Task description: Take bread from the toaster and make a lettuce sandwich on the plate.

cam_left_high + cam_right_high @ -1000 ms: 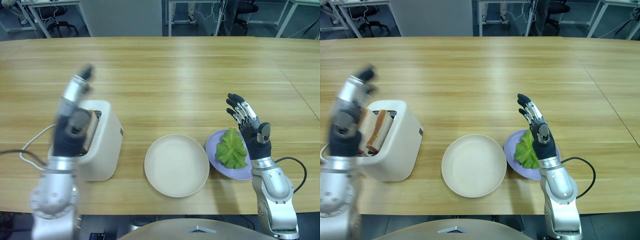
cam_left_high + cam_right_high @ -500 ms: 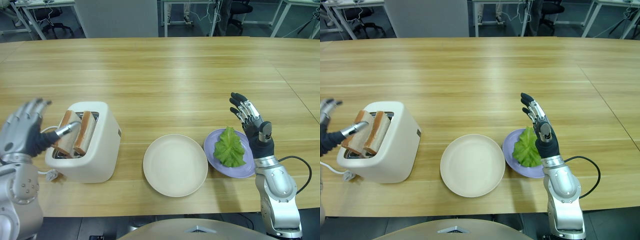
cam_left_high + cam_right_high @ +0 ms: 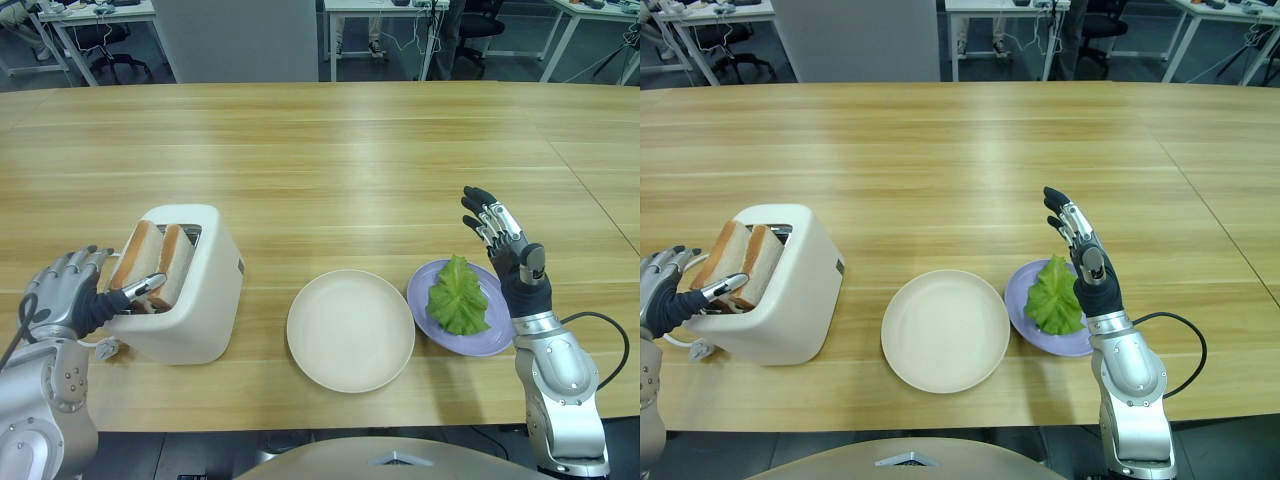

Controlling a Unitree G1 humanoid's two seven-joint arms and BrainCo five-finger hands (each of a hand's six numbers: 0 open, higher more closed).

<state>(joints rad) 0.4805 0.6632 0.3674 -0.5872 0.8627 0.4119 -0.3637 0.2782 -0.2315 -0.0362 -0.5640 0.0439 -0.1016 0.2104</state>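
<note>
Okay, long light-wood plank surface carries everything. Boxy white toaster sits at the left, with its cord at its left side. Two toasted bread slices, brown crust with pale faces, stand side by side in the slots and stick out the top. Round cream plate lies bare at the middle. Small purple plate sits just right of it and holds a crinkly green lettuce leaf. Left hand is beside the toaster, fingers loosely spread and holding nothing, thumb tip by the nearer slice. Right hand is upright at the purple plate's right edge, fingers straight and holding nothing.
</note>
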